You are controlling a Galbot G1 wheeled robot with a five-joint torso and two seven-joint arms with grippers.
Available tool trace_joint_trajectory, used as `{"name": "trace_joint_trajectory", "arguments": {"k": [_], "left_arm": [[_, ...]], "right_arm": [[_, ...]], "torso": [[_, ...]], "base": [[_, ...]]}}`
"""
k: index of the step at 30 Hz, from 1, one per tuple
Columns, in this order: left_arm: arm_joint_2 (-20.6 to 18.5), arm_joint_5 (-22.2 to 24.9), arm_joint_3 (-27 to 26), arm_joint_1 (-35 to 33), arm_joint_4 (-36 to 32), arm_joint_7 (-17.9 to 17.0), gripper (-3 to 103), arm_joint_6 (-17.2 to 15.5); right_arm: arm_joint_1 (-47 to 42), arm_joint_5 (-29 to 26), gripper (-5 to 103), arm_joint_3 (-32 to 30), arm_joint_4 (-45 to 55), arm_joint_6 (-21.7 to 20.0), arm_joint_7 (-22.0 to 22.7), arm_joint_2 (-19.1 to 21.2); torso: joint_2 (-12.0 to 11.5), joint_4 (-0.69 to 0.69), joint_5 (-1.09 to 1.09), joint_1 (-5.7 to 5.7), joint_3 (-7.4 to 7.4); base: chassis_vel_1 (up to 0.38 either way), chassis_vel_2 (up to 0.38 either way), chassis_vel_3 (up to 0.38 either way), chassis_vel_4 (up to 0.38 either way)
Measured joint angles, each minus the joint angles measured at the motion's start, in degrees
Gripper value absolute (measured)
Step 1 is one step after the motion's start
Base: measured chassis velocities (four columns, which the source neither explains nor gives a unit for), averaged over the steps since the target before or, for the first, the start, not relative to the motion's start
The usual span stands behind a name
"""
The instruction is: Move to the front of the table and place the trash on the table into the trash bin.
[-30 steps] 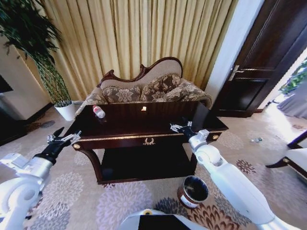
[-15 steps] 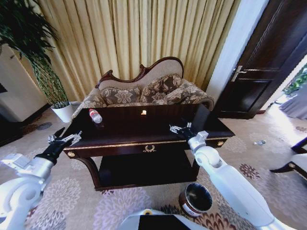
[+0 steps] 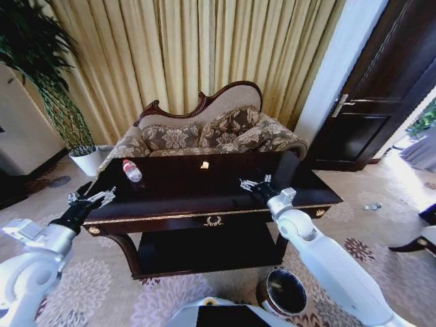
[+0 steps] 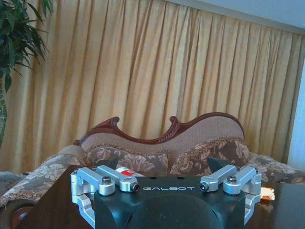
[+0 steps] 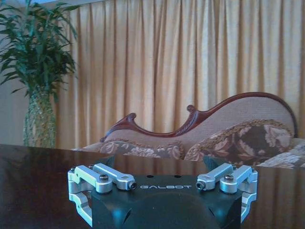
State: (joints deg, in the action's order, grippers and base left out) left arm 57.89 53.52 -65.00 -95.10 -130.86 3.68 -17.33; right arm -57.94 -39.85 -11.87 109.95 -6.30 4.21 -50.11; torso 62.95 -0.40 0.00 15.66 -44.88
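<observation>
The long dark-brown table with gold trim stands straight ahead, in front of a sofa. One tiny pale scrap of trash lies near its far edge at the middle; the left wrist view shows this trash as a small orange-white crumple. On the carpet by the table's right front leg stands the round dark trash bin. My left gripper hovers open off the table's left front corner. My right gripper is open above the right part of the tabletop. Both hold nothing.
A plastic water bottle lies on the table's left part. The patterned sofa and gold curtains back the table. A potted plant stands at the left and a dark door at the right. Carpet lies open in front.
The whole picture has shifted: the camera has come nearer the table and turned slightly, so the table and bin sit lower and look larger. Both arms keep their pose.
</observation>
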Motion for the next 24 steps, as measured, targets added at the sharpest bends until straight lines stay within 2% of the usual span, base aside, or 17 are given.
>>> {"name": "trace_joint_trajectory", "arguments": {"k": [10,17,24], "left_arm": [[0.65,0.15,-0.92,-0.62,0.27,-0.09,100,-0.01],[0.94,0.13,-0.96,-0.56,0.79,-0.40,100,-0.15],[1.32,0.13,-0.95,-0.44,0.95,-0.45,100,-0.30]], "right_arm": [[10.27,-3.63,100,6.86,-4.97,-3.73,-0.63,1.24],[21.41,-5.02,100,16.29,-11.00,-4.59,0.83,-1.22],[27.42,-7.98,100,22.54,-14.13,-5.45,3.46,-2.81]], "torso": [[0.01,0.01,0.01,-0.01,0.00],[0.01,0.00,0.00,-0.02,0.00],[0.01,0.01,-0.01,-0.01,0.00]], "base": [[0.000,0.000,0.000,0.000],[0.000,0.000,0.000,0.000],[0.000,0.000,0.000,0.000]]}}
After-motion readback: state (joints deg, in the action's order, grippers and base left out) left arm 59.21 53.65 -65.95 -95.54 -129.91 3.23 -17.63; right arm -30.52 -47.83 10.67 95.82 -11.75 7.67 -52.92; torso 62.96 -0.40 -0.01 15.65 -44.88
